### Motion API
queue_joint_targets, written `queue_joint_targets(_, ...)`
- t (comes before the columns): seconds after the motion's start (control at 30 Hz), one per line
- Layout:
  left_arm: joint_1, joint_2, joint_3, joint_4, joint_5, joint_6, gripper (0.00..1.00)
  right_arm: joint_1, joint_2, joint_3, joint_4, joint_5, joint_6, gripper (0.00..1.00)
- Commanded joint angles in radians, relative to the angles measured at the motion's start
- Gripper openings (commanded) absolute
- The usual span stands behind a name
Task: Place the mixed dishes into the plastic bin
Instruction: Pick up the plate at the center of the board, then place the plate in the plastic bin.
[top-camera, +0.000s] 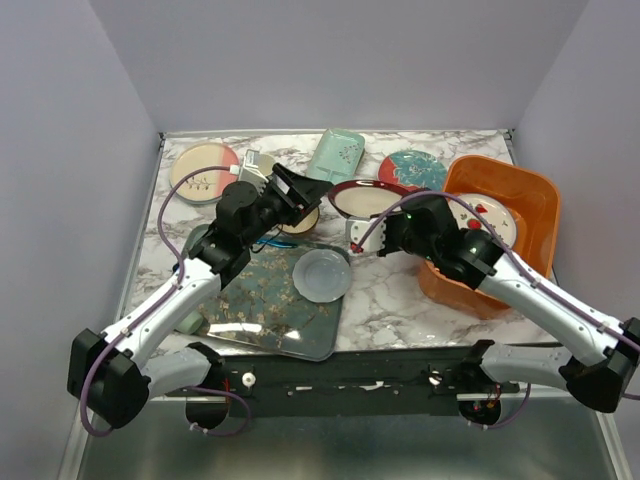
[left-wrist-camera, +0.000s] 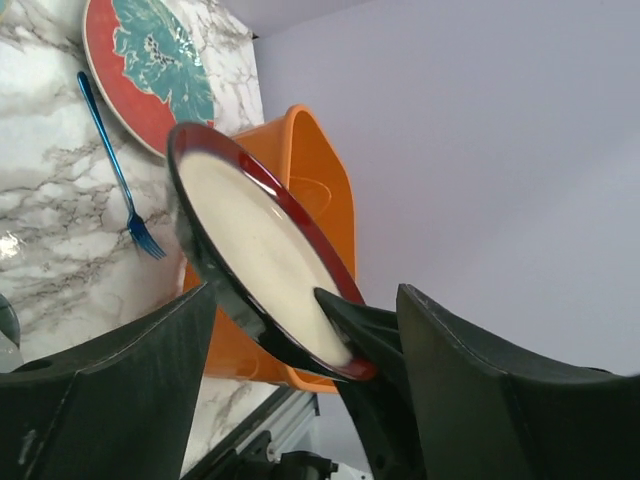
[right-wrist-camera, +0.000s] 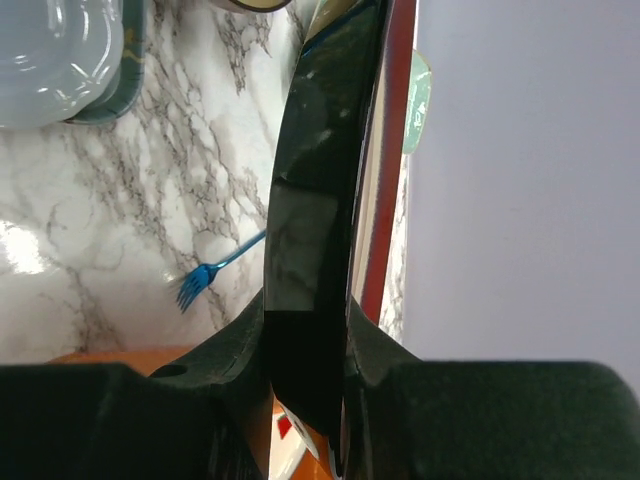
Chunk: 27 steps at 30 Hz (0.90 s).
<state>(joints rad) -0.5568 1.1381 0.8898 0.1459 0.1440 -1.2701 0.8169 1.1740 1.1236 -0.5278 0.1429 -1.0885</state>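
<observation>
Work is barely begun: one white plate (top-camera: 490, 215) lies in the bin (top-camera: 545, 215); teal plate (top-camera: 412, 168), mint dish (top-camera: 335, 152) and more wait left of it. My right pincer (right-wrist-camera: 310, 330) clamps a red-rimmed plate (right-wrist-camera: 320, 180) just left of the bin; my left pincer (left-wrist-camera: 305, 300) gapes.

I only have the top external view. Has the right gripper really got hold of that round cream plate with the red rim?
Observer: Yes. The right wrist view shows the right gripper shut on the red-rimmed cream plate, one finger on its glossy black underside.
Operator: Is the left one open?
Observer: The left wrist view shows the left gripper open wide, the plate between its fingers.
Operator: Anything my view hides?
Observer: A thin blue fork lies on the white marble table.
</observation>
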Motion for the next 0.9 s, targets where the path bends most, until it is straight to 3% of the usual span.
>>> queue_joint_targets(0.0,0.029,-0.067,0.000,0.003,0.022,0.107,0.83,-0.039,-0.127,0.073,-0.046,-0.077,0.073,0.01)
queue_joint_targets(0.23,0.150,-0.227,-0.012,-0.129,0.086,0.344,0.99,-0.180,-0.301,0.071,-0.132,-0.114,0.082,0.01)
queue_joint_targets(0.4,0.199,-0.311,0.047,-0.322,0.069,0.592,0.99,-0.260,-0.396,0.056,-0.158,-0.056,0.076,0.01)
queue_joint_targets(0.6,0.199,-0.336,0.126,-0.566,-0.087,0.905,0.99,-0.367,-0.465,0.050,-0.155,0.020,0.067,0.01)
queue_joint_targets(0.73,0.198,-0.376,0.077,-0.591,-0.208,0.977,0.99,-0.429,-0.479,0.018,-0.150,0.041,0.052,0.01)
queue_joint_targets(0.87,0.198,-0.422,-0.024,-0.534,-0.198,0.989,0.99,-0.511,-0.467,-0.033,-0.130,0.041,0.052,0.00)
